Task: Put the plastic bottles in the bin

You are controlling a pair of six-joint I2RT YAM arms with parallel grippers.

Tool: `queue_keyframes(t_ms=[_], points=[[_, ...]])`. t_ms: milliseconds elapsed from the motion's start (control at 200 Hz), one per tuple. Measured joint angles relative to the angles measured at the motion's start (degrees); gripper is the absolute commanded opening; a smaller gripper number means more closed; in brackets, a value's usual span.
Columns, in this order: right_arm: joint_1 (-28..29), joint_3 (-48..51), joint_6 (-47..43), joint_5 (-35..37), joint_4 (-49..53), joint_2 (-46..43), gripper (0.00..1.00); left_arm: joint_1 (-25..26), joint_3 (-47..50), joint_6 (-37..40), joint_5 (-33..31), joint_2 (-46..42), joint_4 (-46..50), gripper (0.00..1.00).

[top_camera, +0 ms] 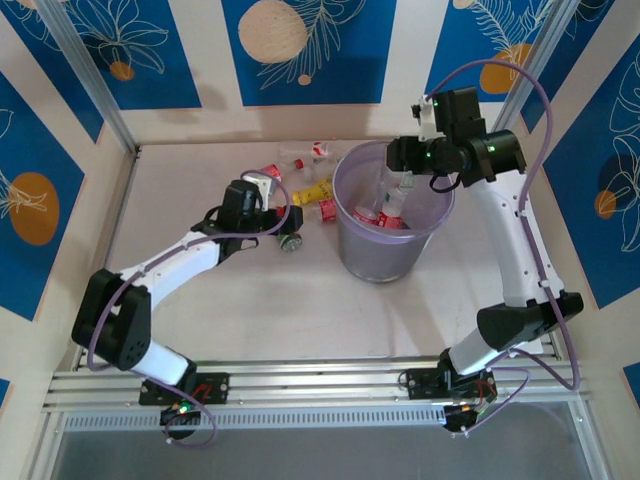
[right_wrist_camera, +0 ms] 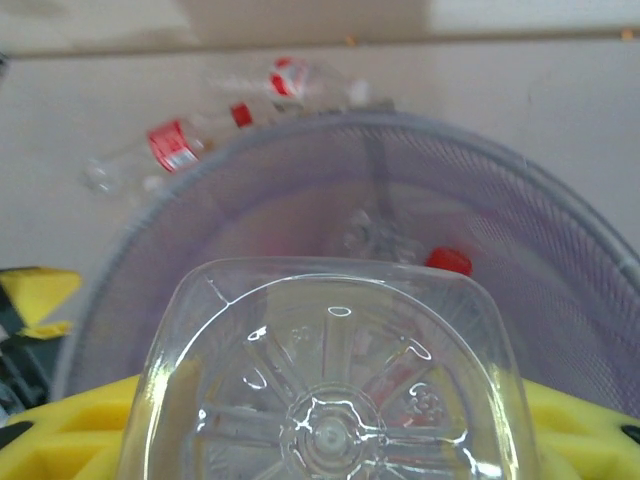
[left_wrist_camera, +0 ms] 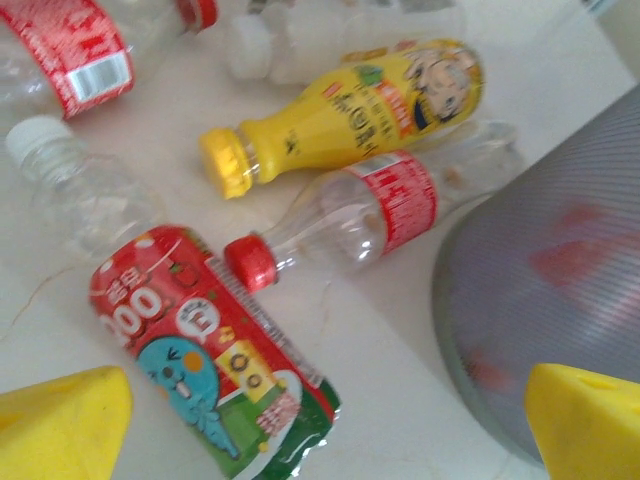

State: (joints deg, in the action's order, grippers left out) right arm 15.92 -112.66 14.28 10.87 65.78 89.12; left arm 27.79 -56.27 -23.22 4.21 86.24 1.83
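Clear bottle (right_wrist_camera: 330, 390) clamped by right gripper (top_camera: 397, 182) over the bin (top_camera: 380, 258), left gripper (top_camera: 262, 190) spread wide left of the bin, yellow bottle (left_wrist_camera: 365, 105) and red-capped bottle (left_wrist_camera: 370, 215) laid beside the bin

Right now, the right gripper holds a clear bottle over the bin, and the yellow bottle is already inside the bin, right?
Not quite. The yellow bottle is not inside the bin; it lies on the table beside it, as the left wrist view shows. The right gripper does hold a clear bottle over the bin.
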Motion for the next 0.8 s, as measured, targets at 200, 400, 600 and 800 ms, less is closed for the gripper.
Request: queue_keyframes(t_ms=[200, 400, 600, 800], points=[[-0.09, 4.87, -0.76, 2.69, 1.84, 0.79, 0.34, 0.0, -0.7, -1.36, -3.17, 3.02, 4.33, 1.0], [-0.09, 10.14, -0.72, 2.67, 1.97, 0.79, 0.35, 0.0, -0.92, -1.97, -5.81, 3.91, 7.02, 1.0], [-0.22, 15.5, -0.02, 2.69, 1.11, 1.05, 0.35, 0.0, -1.55, -2.36, -7.52, 5.64, 8.2, 1.0], [-1.33, 19.04, 1.77, 2.89, -1.44, 1.95, 0.41, -0.02, -1.55, -3.43, -7.93, 7.04, 8.55, 1.0]])
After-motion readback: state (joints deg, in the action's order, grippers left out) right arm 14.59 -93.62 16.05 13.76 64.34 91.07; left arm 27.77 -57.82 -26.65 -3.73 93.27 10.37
